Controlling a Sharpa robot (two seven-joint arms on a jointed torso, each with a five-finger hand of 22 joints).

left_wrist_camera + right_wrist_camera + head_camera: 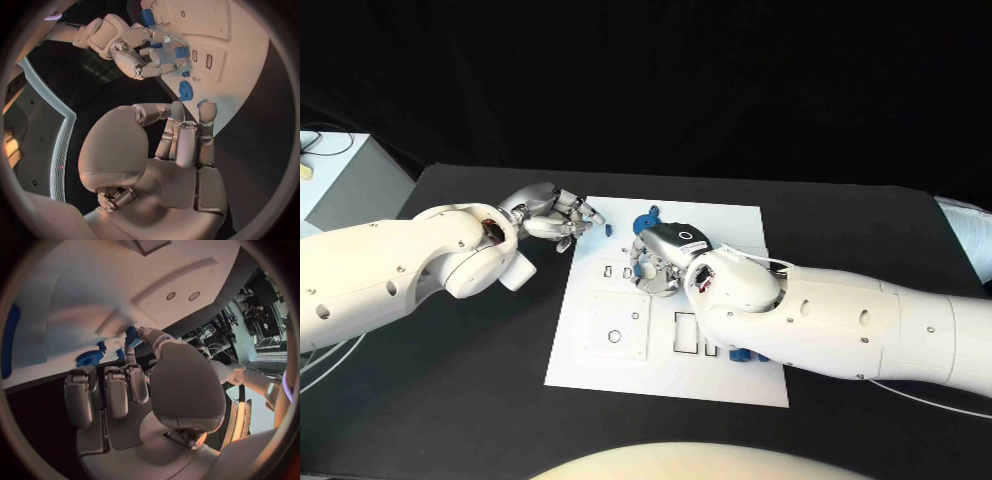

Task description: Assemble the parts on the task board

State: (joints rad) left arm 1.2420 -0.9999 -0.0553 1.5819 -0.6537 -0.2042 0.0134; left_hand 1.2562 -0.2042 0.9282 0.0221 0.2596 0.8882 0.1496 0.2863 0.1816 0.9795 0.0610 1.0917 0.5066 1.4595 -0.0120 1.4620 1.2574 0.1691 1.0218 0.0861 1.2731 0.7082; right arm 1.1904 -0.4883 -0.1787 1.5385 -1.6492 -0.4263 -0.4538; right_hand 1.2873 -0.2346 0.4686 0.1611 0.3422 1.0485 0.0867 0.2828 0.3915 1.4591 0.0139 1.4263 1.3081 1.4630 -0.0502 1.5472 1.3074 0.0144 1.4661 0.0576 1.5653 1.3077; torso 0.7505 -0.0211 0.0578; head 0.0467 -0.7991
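Note:
The white task board (pixel 589 355) lies in the middle of the table. A blue gear-shaped part (pixel 646 222) (pixel 185 91) (pixel 90 357) sits near its far edge. My right hand (pixel 661 262) (pixel 140 55) hovers over the board's far half and pinches a small blue part (pixel 131 335) between thumb and finger, just beside the gear. My left hand (pixel 557 215) (pixel 181 140) is at the board's far left corner, fingers curled together and holding nothing. A tiny blue piece (pixel 607 228) (pixel 202 103) lies on the board right at its fingertips.
More blue parts (pixel 740 352) stand in the board near its right edge, partly under my right forearm. Another blue part (pixel 181 52) sits by my right hand. Rectangular and round recesses (pixel 615 335) mark the board's near half. A pale box (pixel 343 175) stands at the table's far left.

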